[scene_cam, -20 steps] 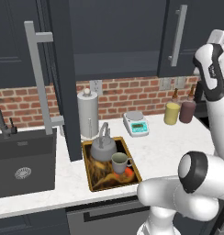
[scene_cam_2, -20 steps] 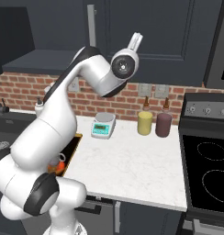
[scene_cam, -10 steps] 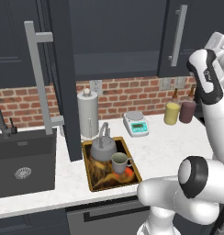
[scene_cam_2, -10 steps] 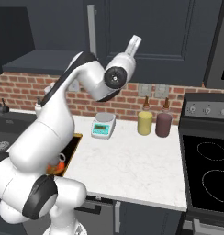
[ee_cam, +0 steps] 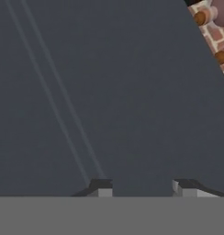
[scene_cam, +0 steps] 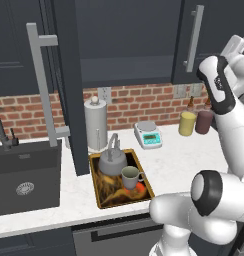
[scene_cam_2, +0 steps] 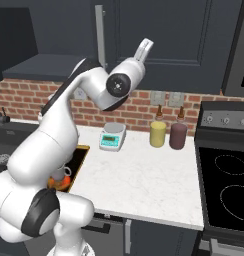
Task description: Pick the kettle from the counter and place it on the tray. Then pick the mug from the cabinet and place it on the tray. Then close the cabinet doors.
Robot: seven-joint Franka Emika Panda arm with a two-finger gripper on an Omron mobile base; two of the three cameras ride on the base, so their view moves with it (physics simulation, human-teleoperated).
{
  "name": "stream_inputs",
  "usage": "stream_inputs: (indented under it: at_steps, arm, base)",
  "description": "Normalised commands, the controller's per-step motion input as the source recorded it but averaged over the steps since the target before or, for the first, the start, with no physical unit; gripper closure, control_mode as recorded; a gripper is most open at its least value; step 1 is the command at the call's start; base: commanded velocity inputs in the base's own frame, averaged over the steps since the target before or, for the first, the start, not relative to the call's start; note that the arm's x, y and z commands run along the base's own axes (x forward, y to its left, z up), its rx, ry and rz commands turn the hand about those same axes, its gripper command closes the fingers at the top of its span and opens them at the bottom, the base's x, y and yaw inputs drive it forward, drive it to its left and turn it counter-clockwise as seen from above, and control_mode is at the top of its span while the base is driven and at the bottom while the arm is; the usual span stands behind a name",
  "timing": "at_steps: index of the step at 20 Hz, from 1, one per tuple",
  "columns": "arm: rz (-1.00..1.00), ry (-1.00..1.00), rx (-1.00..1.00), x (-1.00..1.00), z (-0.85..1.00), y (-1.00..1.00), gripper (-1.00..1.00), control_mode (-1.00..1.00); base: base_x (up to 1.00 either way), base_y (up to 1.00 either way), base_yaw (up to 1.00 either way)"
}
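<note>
The grey kettle (scene_cam: pixel 113 160) and the small mug (scene_cam: pixel 130 176) both stand on the golden-rimmed tray (scene_cam: pixel 96 186) on the white counter (scene_cam: pixel 184 160). The tray's corner (scene_cam_2: pixel 78 161) and the mug (scene_cam_2: pixel 61 175) also peek out behind my arm. The cabinet's (scene_cam: pixel 129 45) left door (scene_cam: pixel 69 100) stands swung out edge-on, its bar handle (scene_cam: pixel 41 85) toward me. The right door (scene_cam: pixel 216 40) lies flat with the cabinet front. My gripper (ee_cam: pixel 142 188) is open and holds nothing, raised close against this dark door panel (ee_cam: pixel 109 92); my hand (scene_cam_2: pixel 144 50) is right of the handle (scene_cam_2: pixel 100 30).
A tall grey cylinder with a knob (scene_cam: pixel 95 125), a white scale (scene_cam: pixel 147 134), a yellow jar (scene_cam: pixel 187 123) and a maroon jar (scene_cam: pixel 204 121) line the brick wall. The black sink (scene_cam: pixel 24 175) is on the left, and a stove (scene_cam_2: pixel 229 185) on the right.
My elbow has swung slightly down and toward the left. The hand stays up by the right door panel. Kettle, mug and tray have not moved.
</note>
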Motion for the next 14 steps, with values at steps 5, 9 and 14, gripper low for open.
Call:
stream_inputs:
  at_steps: [5,9,14]
  arm:
    - [0.0,0.0,0.03,0.97,-0.43,0.11,-1.0,-1.0]
    - [0.0,0.0,0.01,0.28,-0.11,0.02,-1.0,-1.0]
    - [0.0,0.0,0.0,-0.15,0.0,0.05,-1.0,-1.0]
  base:
    - [0.0,0.0,0.0]
    - [0.0,0.0,0.0]
    - [0.0,0.0,0.0]
